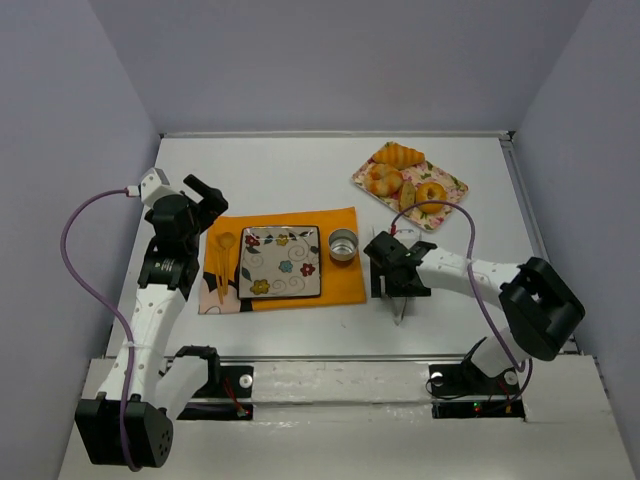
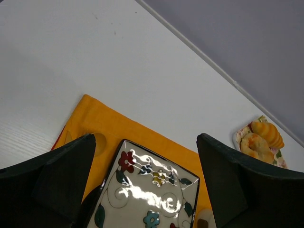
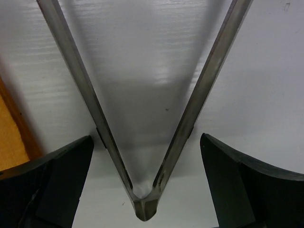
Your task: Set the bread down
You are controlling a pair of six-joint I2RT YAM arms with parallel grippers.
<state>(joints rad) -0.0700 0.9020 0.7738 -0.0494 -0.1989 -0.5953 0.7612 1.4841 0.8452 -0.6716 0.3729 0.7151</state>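
Straddling the tongs (image 3: 78, 76), the right end effector (image 3: 146, 138) stands wide open, one finger outside each metal arm and neither touching in the wrist view. The tongs lie flat on the bench (image 1: 300, 170), just right of the orange placemat (image 1: 340, 222), spread in a V with the hinge toward the arm bases.

The bread (image 1: 400, 155) sits untouched on a floral tray (image 1: 455, 187) at the far right, well apart from the flowered plate (image 1: 281, 262) in the middle of the placemat. A small metal cup (image 1: 343, 245) stands just beside the plate's right edge.

The left end effector (image 1: 205, 195) is also spread wide and holds nothing, hanging above the placemat's left end and looking across the plate.

By my reading, the step in hand is taking up the tongs as the tool, so the task is at its start. The next move calls for lowering a little and closing gently across both arms near the hinge, firmly enough to lift yet leaving the tips room to open for a piece of bread.
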